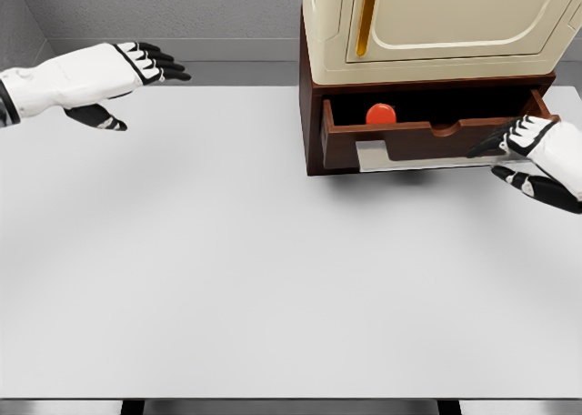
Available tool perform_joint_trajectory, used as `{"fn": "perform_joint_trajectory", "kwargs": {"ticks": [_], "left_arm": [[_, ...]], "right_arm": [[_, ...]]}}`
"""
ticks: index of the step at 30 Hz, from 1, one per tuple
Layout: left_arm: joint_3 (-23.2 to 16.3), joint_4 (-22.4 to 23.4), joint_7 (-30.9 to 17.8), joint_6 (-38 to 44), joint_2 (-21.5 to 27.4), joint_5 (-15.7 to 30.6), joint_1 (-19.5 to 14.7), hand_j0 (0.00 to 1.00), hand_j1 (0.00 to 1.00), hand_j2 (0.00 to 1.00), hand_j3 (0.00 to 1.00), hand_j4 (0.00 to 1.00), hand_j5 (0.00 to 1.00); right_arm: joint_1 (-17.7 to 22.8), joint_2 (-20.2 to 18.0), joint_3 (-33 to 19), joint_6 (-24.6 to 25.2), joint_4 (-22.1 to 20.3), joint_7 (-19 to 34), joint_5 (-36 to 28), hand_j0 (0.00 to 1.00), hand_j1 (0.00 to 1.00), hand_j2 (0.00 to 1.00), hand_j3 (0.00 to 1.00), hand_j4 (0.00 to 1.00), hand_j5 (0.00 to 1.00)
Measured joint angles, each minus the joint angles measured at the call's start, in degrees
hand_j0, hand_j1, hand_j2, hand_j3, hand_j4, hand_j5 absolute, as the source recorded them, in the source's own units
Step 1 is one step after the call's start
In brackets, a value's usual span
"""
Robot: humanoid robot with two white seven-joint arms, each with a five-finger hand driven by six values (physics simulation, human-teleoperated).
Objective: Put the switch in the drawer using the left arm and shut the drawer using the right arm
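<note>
Red switch already down inside the open drawer at the far right of the table, under the cream cabinet, so only the closing left, by the look of it. Right hand at the drawer front's right end, dark fingers loosely spread and pinching nothing, seemingly touching the panel, probably placed to push it shut. Left hand far left, well clear, fingers extended and empty, likely parked out of the way.
</note>
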Motion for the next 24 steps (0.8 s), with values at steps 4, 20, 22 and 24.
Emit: {"fn": "perform_joint_trajectory", "kwargs": {"ticks": [4, 20, 22, 24], "left_arm": [[0.01, 0.00, 0.00, 0.00, 0.02, 0.00, 0.08, 1.00, 1.00, 1.00, 1.00, 1.00, 1.00], [0.02, 0.00, -0.02, 0.00, 0.08, -0.01, 0.09, 1.00, 1.00, 1.00, 1.00, 1.00, 1.00], [0.02, 0.00, -0.02, 0.00, 0.08, 0.00, 0.09, 1.00, 1.00, 1.00, 1.00, 1.00, 1.00], [0.02, 0.00, -0.01, 0.00, 0.08, 0.00, 0.09, 1.00, 1.00, 1.00, 1.00, 1.00, 1.00]], "right_arm": [[0.61, -2.75, 0.17, 0.00, 0.00, -0.05, -0.01, 0.59, 0.59, 0.59, 0.59, 0.59, 0.59], [8.17, -7.47, -0.44, 0.00, 0.09, 0.33, 0.45, 0.57, 0.57, 0.57, 0.57, 0.57, 0.57], [8.18, -7.50, -0.26, 0.00, 0.11, 0.47, 1.03, 0.57, 0.57, 0.57, 0.57, 0.57, 0.57], [8.09, -7.28, -0.15, 0.00, 0.15, 0.86, 1.53, 0.57, 0.57, 0.57, 0.57, 0.57, 0.57]]}}
